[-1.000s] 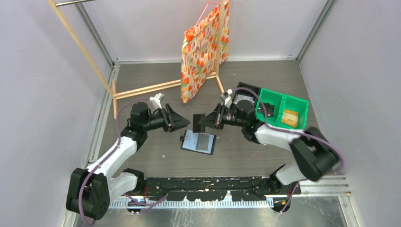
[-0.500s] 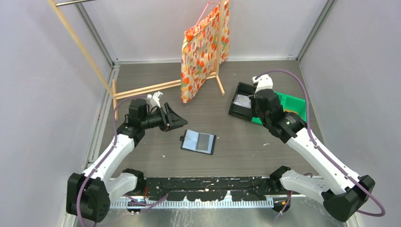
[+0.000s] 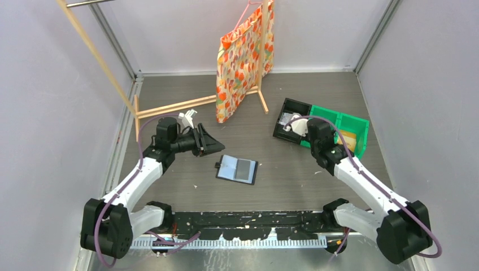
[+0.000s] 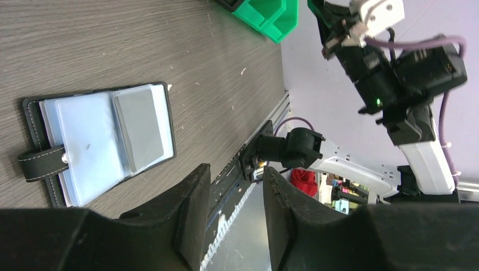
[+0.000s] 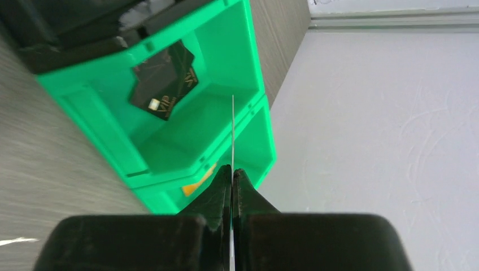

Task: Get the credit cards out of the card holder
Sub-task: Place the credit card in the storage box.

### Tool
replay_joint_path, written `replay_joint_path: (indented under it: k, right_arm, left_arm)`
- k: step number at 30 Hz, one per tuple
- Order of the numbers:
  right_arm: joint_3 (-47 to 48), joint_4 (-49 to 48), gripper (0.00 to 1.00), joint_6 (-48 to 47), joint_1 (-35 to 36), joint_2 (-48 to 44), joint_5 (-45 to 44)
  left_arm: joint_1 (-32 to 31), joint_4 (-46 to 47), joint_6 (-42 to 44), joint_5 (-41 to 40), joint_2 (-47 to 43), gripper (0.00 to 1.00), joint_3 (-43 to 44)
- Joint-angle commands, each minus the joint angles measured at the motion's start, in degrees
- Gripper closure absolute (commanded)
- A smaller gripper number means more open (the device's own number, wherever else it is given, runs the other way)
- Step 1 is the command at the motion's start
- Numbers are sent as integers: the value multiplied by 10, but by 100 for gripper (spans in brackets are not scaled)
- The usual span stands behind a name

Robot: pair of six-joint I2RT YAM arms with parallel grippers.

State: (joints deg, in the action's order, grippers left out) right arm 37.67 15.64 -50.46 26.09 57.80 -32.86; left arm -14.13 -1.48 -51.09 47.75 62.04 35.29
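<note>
Card holder [image 3: 237,169] lies open and flat on the tabletop [image 3: 186,101], roughly mid-width and nearer the near edge than the far one. Black outside, blue-grey pockets facing up. Clasp tab [image 4: 42,162] sticks out from one short side. One grey card [image 4: 138,130] sits in a pocket of the half away from the tab.

Left tool [image 4: 234,186] hovers just left of the holder, toward the left edge, not touching it. Fingers spread part way, nothing between them.

Right tool [image 5: 232,175] is well apart from the holder, over toward the right edge. Fingers pressed together, pinching a thin card [image 5: 233,130] that shows edge-on as a pale line running out past the tips. Its face cannot be seen. It hangs above the green bin [image 5: 90,113], about over the wall between the bin's two compartments.

One compartment holds a black card [image 5: 164,79] with gold lettering, lying tilted. The other holds something orange [image 3: 345,141], mostly hidden. Black bin [image 3: 289,103] touches the green bin on its left side.
</note>
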Motion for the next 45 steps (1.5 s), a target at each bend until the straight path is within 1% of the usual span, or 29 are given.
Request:
replay_joint_path:
  k: [1,2,5,7,13,17,20,26,27,28,30,32,35,39,42,43,45]
  right_arm:
    - [12,-86,99,-159,-66,33,108]
    - [12,-105,99,-164,-73,43,118]
    - [39,-111,99,-148,-97,88,145]
    - [40,-142,99,-146,-108,114,160]
    - [43,-202,99,-136,-143,156,187]
    - [60,-195,99,-127,-155,191,207]
    - [79,-171,99,-115,-162,212,221]
    - [68,-184,99,-103,-176,236,240]
    - [68,-181,98,-101,-176,238,243]
    - [67,-183,94,-98,-176,242,245]
    - [63,-190,93,-97,-177,251,242]
    - [60,-189,89,-93,-176,255,243]
    - [53,-189,79,-83,-176,253,244]
    - [36,-187,71,-82,-176,240,243]
    - [35,-162,66,-78,-176,217,241]
    - [35,-134,64,-77,-176,203,240]
    - [33,-115,63,-74,-176,177,234]
  left_arm:
    - [2,36,-9,22,-2,60,-5]
    - [2,37,-9,22,-4,60,-6]
    - [2,38,-9,20,-4,60,-7]
    - [2,37,-8,22,-2,61,-7]
    - [2,30,-7,33,7,64,-10]
    - [2,30,-5,29,4,64,-12]
    - [2,25,-2,30,4,64,-9]
    - [2,24,1,30,12,64,-7]
    - [2,25,1,32,14,64,-6]
    - [2,26,1,35,16,64,-5]
    - [2,29,0,38,18,64,-5]
    - [2,33,0,39,20,64,-4]
    - [2,37,-1,41,23,64,-4]
    - [2,44,-4,43,27,64,-5]
    - [2,47,-7,46,27,64,-6]
    - [2,47,-7,45,27,64,-7]
    - [2,47,-7,44,26,64,-7]
